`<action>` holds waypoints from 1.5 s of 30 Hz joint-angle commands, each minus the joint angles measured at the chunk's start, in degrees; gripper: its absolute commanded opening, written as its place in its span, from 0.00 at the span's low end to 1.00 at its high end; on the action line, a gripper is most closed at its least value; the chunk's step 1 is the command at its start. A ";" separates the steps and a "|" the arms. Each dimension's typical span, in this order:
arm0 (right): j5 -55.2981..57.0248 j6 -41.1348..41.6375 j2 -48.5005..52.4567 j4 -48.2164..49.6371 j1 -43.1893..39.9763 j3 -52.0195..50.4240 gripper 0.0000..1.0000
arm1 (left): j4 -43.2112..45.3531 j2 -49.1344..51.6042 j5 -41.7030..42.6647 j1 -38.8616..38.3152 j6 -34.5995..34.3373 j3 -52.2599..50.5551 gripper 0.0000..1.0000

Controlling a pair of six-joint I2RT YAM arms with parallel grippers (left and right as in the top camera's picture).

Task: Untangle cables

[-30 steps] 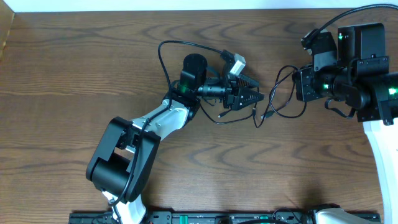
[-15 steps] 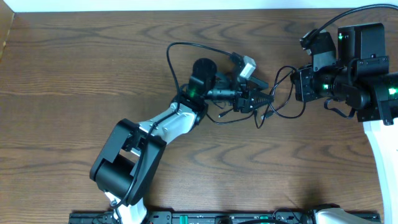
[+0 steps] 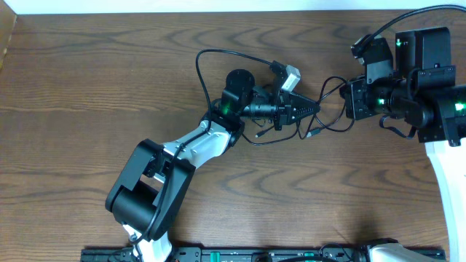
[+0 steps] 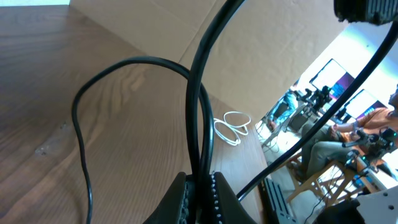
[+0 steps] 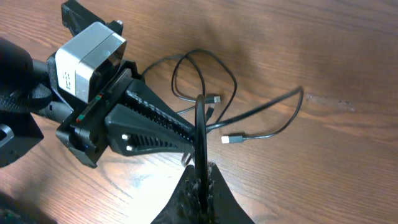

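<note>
Arms meeting over the black cord (image 5: 199, 124), mid-worktop (image 3: 87, 87).

Left fingers (image 3: 312, 108) point toward the right arm and are pressed together on the cord. Right fingers (image 5: 200, 180) are likewise closed, pinching the same cord just beside the left tips, so the two grips sit almost touching.

The short stretch of cord between the grips runs along the right fingers' own axis, rising straight out from their tips in the right wrist view. The rest of the cord lies slack on the worktop beyond the left tips. It forms crossed loops and ends in two small plugs (image 5: 214, 99) (image 5: 234, 139) lying near each other. In the overhead view this slack sits between the arms, nearer the right one.

White cord (image 4: 231, 127) shows only in the left wrist view. It is a small loop lying flat by the cardboard wall, well apart from the black cord.

Judgement: the cords look already separated, and what remains is the black cord's own loops. With both grips so close, the coming move likely depends on drawing them apart along the line between the arms, so that the slack pays out sideways.
</note>
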 commanded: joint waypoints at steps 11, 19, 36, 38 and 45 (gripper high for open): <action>16.09 11.23 -0.33 -2.36 -1.60 1.01 0.01 | 0.26 0.39 6.01 5.73 -2.97 0.02 0.08; 24.06 16.68 -0.33 -5.84 -3.67 0.94 0.01 | 0.26 0.39 8.31 10.29 -5.05 0.02 0.08; 13.81 13.07 1.86 -2.56 -3.52 -5.88 0.31 | 1.27 0.39 8.33 10.45 -8.48 0.02 0.08; 11.72 13.11 2.45 1.29 -3.52 -10.01 0.26 | 3.21 0.39 8.39 10.45 -10.23 0.02 0.08; 1.01 15.06 3.30 14.69 -3.50 -21.46 0.29 | 9.38 0.39 8.72 10.38 -14.93 0.02 0.08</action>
